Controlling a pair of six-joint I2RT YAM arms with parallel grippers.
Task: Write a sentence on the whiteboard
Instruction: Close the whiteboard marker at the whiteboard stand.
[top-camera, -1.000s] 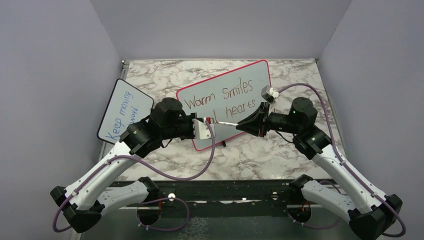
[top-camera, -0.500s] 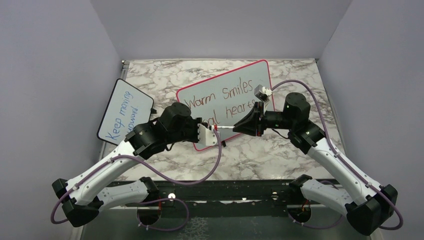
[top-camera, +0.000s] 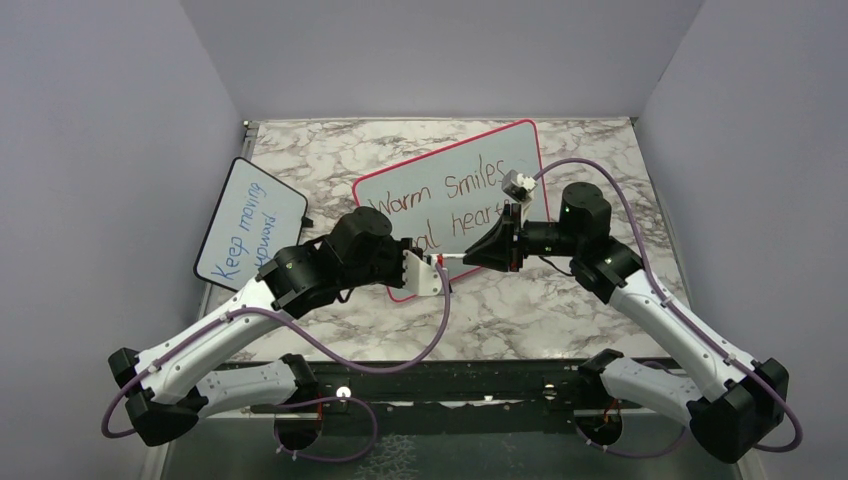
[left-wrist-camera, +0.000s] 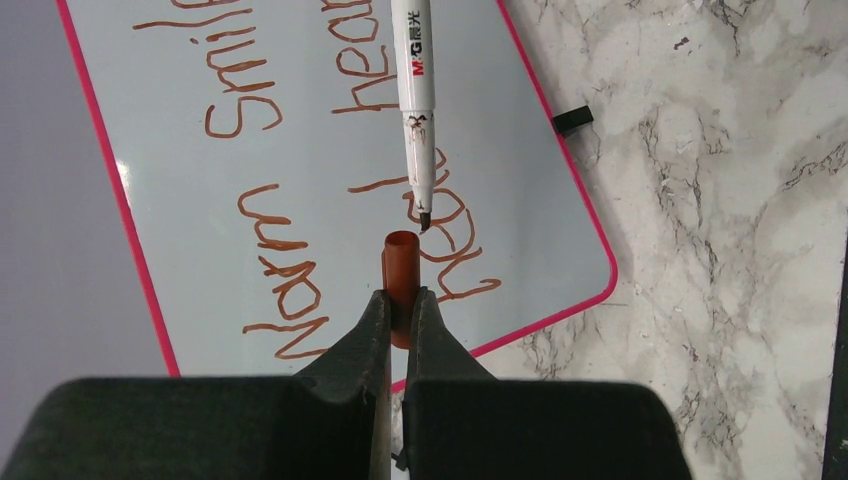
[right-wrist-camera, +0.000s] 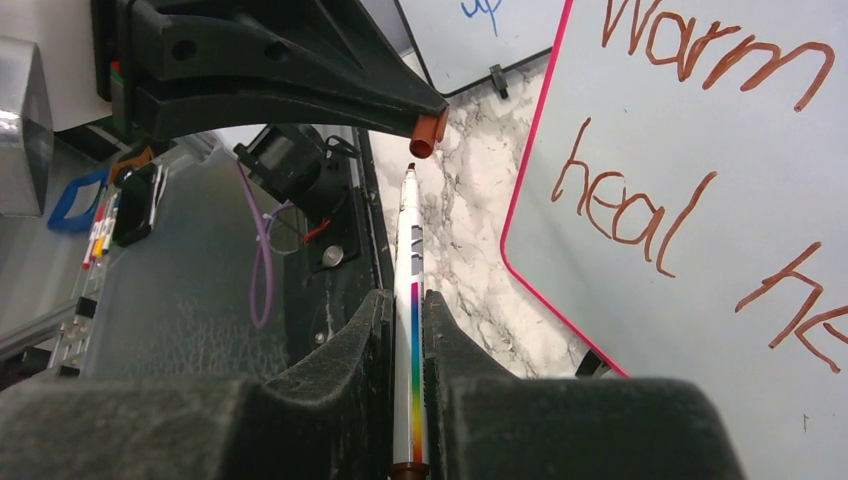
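The whiteboard (top-camera: 520, 150) with its pink-red frame lies tilted on the marble table. The sentence (top-camera: 440, 195) is red-brown handwriting in two lines; "Warm Smiles" and "heal hear" show, and my arms hide the rest. Over the board's near edge, my left gripper (top-camera: 436, 262) is shut on a red-brown marker cap (left-wrist-camera: 401, 262), open end pointing away. My right gripper (right-wrist-camera: 405, 297) is shut on a white marker (right-wrist-camera: 408, 230) with a rainbow stripe. In the left wrist view the marker (left-wrist-camera: 414, 60) points at the cap, its tip a little apart from the mouth.
A smaller black-framed board (top-camera: 250, 222) with blue "Keep moving" writing leans at the left. Purple cables loop from both arms. A small black foot (left-wrist-camera: 572, 121) sticks out at the whiteboard's edge. Grey walls close in the marble table (top-camera: 520, 310) on three sides.
Both grippers have moved toward each other, the left one rightward and the right one leftward. The gap between the marker tip and the cap has shrunk.
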